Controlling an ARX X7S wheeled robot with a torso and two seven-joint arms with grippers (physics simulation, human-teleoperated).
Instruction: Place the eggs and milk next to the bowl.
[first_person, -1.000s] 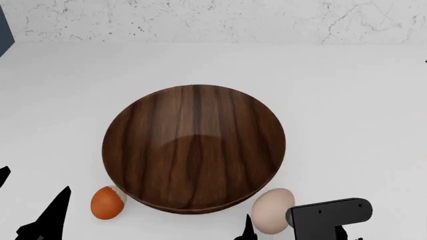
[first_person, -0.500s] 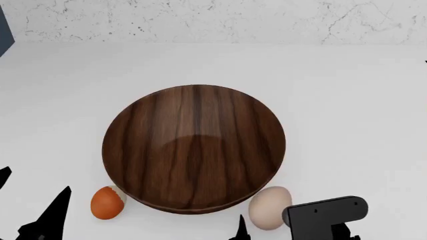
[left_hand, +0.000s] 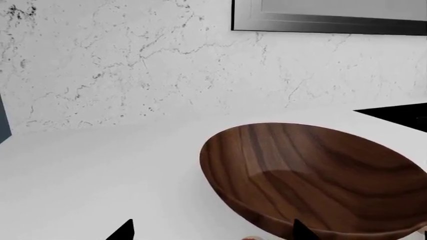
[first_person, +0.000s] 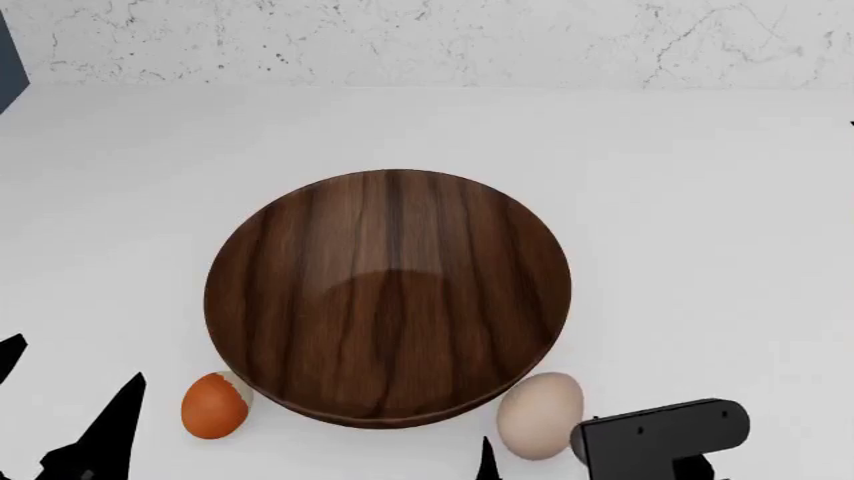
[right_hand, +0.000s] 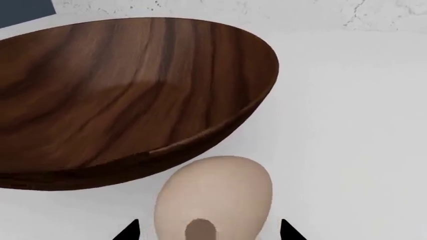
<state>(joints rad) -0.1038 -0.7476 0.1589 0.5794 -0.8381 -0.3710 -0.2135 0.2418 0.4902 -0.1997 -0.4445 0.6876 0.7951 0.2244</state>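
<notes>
While both eggs lie on the white tabletop (first_person: 694, 200) beside the bowl (first_person: 387, 295), I judge the egg part of the task to be done and the milk part to be the one in hand. The orange-brown egg (first_person: 214, 405) sits just beside the bowl's near left rim; the pale egg (first_person: 539, 415) rests against its near right rim, close enough that I cannot tell whether they touch. My right hand (right_hand: 208, 231) is released: its two dark fingertips stand spread on either side of the pale egg without gripping it. My left hand (left_hand: 210, 231) is likewise released and empty, its fingertips apart and pointing toward the bowl. The milk carton shows in none of the three views, so I cannot say where it stands. As I judge it, the next move calls for drawing the right hand clear without nudging the egg, then turning the head or base to find the carton.
</notes>
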